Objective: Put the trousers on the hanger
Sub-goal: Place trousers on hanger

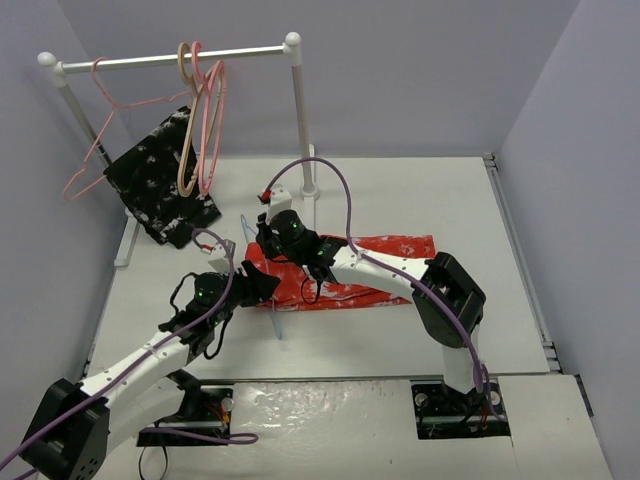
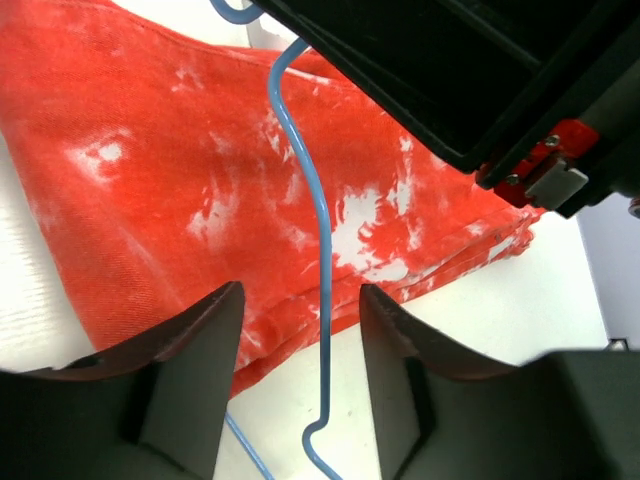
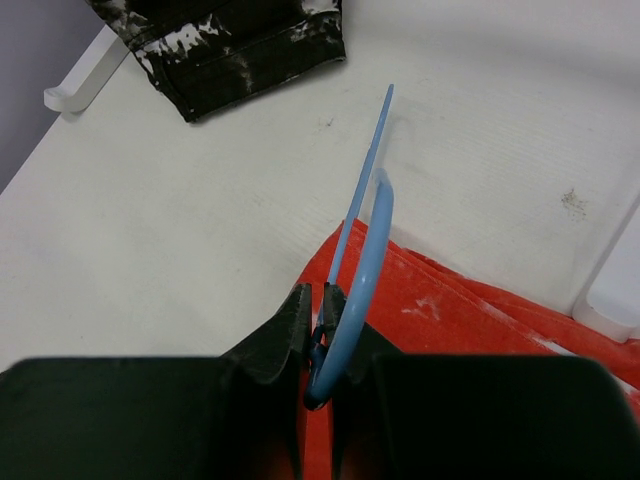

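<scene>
The red-orange trousers (image 1: 385, 268) lie folded flat on the table, also seen in the left wrist view (image 2: 150, 170) and the right wrist view (image 3: 450, 305). My right gripper (image 1: 268, 236) is over their left end and is shut on the light-blue wire hanger (image 3: 366, 235) near its hook; the fingers (image 3: 297, 310) pinch the wire. The hanger stands on edge, its wire (image 1: 275, 318) running past the trousers' near edge. My left gripper (image 1: 262, 284) is open over the left end of the trousers, and the hanger wire (image 2: 322, 300) passes untouched between its fingers (image 2: 215, 320).
A white clothes rail (image 1: 175, 58) on posts stands at the back left, carrying thick pink and beige hangers (image 1: 205, 120) and a thin pink hanger (image 1: 95, 160). A black speckled garment (image 1: 160, 185) hangs by it, its hem on the table (image 3: 230, 40).
</scene>
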`<act>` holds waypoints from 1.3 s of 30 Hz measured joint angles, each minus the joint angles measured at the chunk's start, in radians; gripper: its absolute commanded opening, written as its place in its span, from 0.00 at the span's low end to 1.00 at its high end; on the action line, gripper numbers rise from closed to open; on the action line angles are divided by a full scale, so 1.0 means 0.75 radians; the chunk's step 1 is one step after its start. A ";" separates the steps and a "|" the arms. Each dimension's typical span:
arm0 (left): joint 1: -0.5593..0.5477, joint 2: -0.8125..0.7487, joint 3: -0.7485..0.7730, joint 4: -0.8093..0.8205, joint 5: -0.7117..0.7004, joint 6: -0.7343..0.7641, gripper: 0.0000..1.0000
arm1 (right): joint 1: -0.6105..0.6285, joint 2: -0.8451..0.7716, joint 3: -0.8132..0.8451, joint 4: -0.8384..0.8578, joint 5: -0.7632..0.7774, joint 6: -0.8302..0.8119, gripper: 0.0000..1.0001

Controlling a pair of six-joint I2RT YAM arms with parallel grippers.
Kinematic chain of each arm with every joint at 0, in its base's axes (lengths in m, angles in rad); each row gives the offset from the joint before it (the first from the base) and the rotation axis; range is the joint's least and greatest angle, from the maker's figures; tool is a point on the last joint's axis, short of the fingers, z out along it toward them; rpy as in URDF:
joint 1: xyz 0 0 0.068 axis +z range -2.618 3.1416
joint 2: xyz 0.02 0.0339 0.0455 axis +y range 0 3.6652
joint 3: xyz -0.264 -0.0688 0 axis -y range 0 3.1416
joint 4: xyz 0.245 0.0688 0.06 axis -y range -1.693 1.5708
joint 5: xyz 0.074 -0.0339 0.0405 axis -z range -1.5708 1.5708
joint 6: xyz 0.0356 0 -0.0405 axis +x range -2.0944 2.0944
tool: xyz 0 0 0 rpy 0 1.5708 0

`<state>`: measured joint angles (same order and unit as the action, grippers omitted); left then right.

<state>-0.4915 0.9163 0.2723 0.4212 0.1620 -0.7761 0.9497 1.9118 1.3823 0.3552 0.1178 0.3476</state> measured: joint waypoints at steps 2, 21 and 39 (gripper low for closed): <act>0.000 -0.012 0.045 -0.091 -0.017 0.003 0.71 | 0.000 0.000 0.000 0.000 0.001 -0.002 0.00; 0.193 0.182 0.392 -0.851 -0.193 -0.027 0.73 | -0.001 -0.001 -0.035 0.018 0.008 -0.012 0.00; 0.230 0.593 0.440 -0.644 0.151 -0.033 0.27 | -0.002 -0.016 -0.084 0.059 0.009 -0.013 0.00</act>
<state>-0.3191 1.3612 0.6022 -0.0621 0.2751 -0.8012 0.9482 1.8996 1.3196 0.3992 0.1243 0.3382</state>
